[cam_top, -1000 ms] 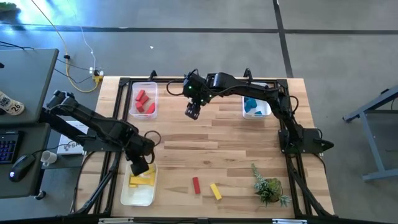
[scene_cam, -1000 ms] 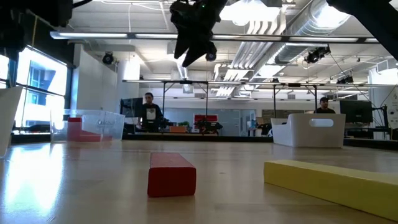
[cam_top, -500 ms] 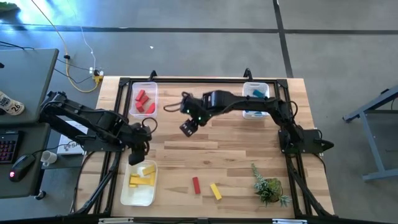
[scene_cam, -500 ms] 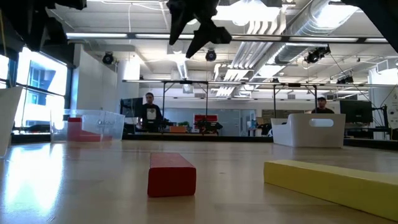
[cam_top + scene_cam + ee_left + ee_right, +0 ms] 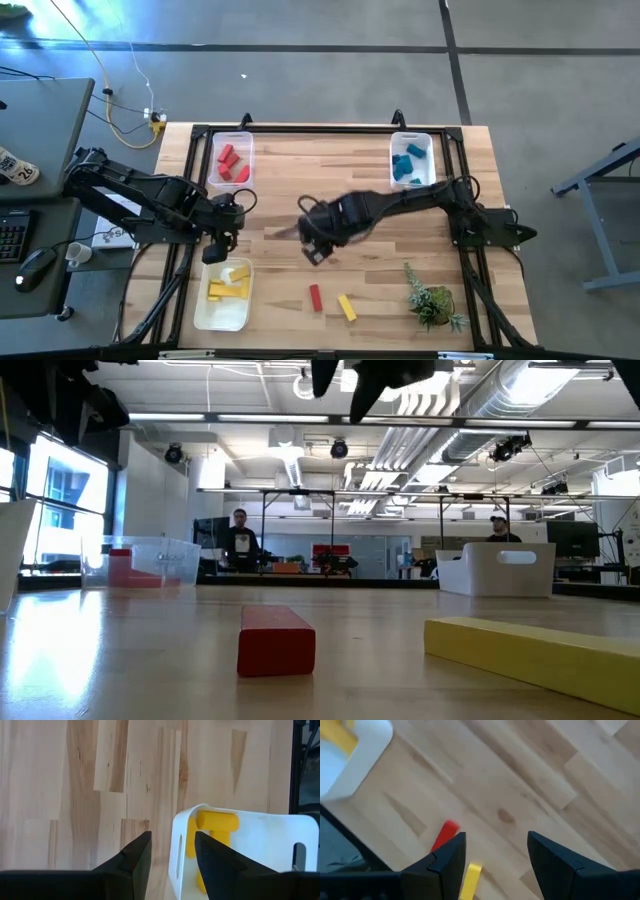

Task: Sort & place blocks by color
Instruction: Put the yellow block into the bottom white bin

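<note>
Two loose blocks lie flat near the table's near edge: a red bar (image 5: 315, 297) (image 5: 276, 639) and a yellow bar (image 5: 346, 307) (image 5: 530, 650). My right gripper (image 5: 312, 250) (image 5: 496, 845) hovers open and empty on the far side of them. Its wrist view shows the red bar (image 5: 444, 834) and the yellow bar (image 5: 470, 880) ahead. My left gripper (image 5: 215, 250) (image 5: 172, 845) is open and empty over the far rim of the white bin (image 5: 225, 310) (image 5: 260, 835), which holds yellow blocks (image 5: 228, 285) (image 5: 217, 820).
A bin with red blocks (image 5: 231, 160) stands at the far left and a bin with blue blocks (image 5: 411, 160) at the far right. A small green plant (image 5: 432, 300) stands at the near right. Bare wood lies between the arms. People sit in the room beyond.
My right gripper has swung from the table's far middle toward the near edge, and now hangs close to the red and yellow bars. My left gripper has drawn back from over the yellow bin toward the far edge, uncovering the yellow blocks inside.
</note>
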